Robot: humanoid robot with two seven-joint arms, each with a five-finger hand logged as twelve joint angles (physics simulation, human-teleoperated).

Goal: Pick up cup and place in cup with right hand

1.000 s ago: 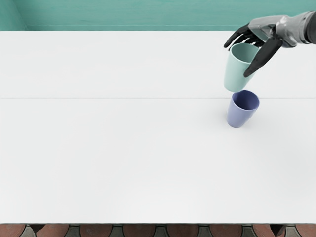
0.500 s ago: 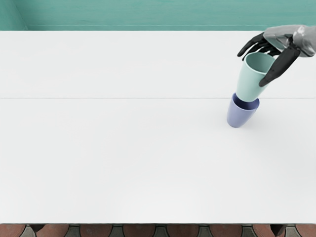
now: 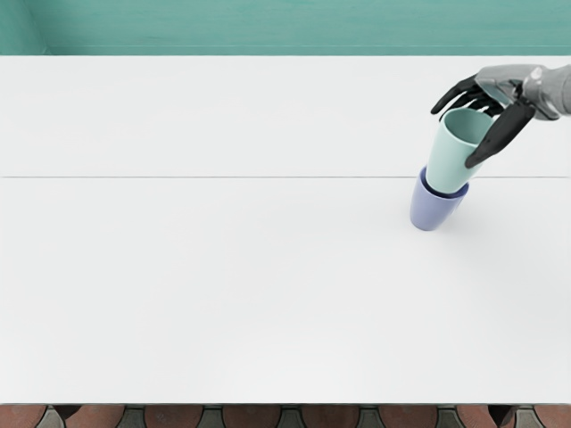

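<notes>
My right hand (image 3: 456,138) reaches in from the picture's right edge and grips the mint-green cup (image 3: 448,163) between its thumb and its other fingers, near the rim. Below it the blue-violet cup (image 3: 432,212) stands upright on the white table. The base of the green cup overlaps the blue cup's mouth and appears to be just inside it; the front of the blue rim shows around it. How deep the green cup sits is hard to tell.
The white table (image 3: 223,267) has a thin seam running across it. A teal wall (image 3: 268,27) lies beyond its far edge, and brown-red floor tiles (image 3: 259,416) show past the near edge.
The right hand has carried the green cup right and toward the near side over the last second, lowering it into the blue cup's mouth. The blue cup has stayed where it was.
</notes>
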